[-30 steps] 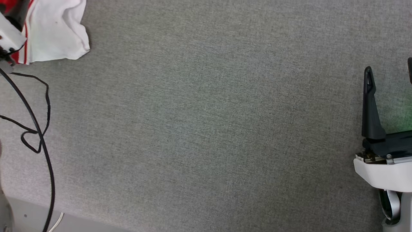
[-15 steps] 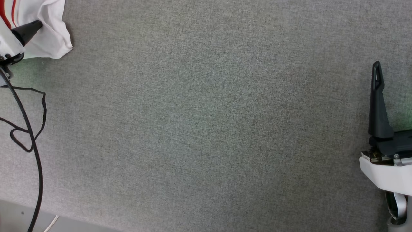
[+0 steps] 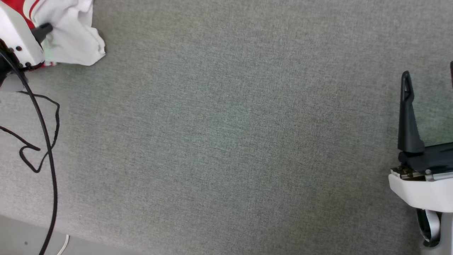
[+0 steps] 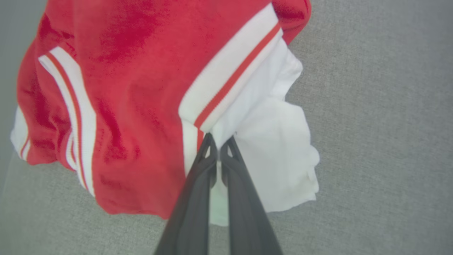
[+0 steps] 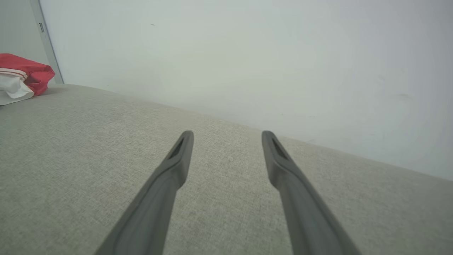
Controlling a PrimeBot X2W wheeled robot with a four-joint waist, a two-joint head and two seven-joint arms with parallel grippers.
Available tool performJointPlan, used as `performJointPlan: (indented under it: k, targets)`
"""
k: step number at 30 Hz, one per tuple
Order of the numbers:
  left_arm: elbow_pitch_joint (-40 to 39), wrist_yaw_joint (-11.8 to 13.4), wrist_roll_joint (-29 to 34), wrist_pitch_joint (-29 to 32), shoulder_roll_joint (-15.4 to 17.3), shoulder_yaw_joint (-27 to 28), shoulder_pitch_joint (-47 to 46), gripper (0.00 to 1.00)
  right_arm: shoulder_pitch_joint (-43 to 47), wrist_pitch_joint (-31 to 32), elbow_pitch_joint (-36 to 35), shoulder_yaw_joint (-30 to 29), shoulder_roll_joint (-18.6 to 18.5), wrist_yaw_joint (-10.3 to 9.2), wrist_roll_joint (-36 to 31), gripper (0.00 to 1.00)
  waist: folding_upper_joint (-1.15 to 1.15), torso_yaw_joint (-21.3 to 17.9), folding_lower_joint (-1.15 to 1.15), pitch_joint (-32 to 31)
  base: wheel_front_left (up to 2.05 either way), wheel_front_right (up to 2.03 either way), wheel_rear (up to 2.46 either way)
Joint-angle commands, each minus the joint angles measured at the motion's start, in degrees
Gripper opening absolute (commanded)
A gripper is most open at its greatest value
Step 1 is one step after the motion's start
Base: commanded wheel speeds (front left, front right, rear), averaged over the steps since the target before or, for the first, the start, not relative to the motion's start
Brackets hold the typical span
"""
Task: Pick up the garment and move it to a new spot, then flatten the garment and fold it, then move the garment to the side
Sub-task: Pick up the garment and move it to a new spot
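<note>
While the left hand (image 4: 219, 143) pinches its white sleeve, the garment (image 4: 134, 88) sits bunched at the far left of the grey surface (image 3: 226, 141).
Its jaws clamp shut on white cloth just beside the red-and-white striped trim; red body cloth crumples to one side, white sleeve to the other, so its long axis cannot be told. Well apart, the right hand (image 5: 227, 138) hovers spread wide, holding nothing. A black cable (image 3: 49, 159) loops nearby.
</note>
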Motion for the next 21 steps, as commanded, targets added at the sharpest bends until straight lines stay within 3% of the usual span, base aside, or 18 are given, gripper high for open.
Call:
performJointPlan:
  k: [1, 8, 11, 21]
  targets:
    - [-1.0, 0.0, -0.4, -0.5, 0.9, -0.9, 0.0, 0.00, 0.2, -0.2, 0.3, 0.3, 0.4, -0.06, 0.3, 1.00, 0.00, -0.1, 0.00, -1.6, 0.00, 0.00, 0.00]
    - [-8.0, 0.0, -3.4, -2.0, 4.1, -7.7, 0.0, 0.00, 0.5, -0.2, 2.1, 0.6, 1.8, -0.06, 1.8, 1.00, 0.00, -1.2, 0.00, -7.2, 0.00, 0.00, 0.00]
    - [-11.1, 0.0, -5.9, -1.7, 3.5, -10.1, -0.1, 0.00, 0.9, -0.2, 2.7, 0.5, 2.2, -0.06, 2.5, 1.00, 0.00, -1.8, 0.00, -9.3, 0.00, 0.00, 0.00]
    - [-22.1, 0.0, -6.1, -0.8, 2.3, -22.6, -0.9, 0.00, 1.2, -0.2, 4.4, 0.3, 2.7, -0.05, 5.9, 1.00, 0.00, -5.6, 0.00, -14.6, 0.00, 0.00, 0.00]
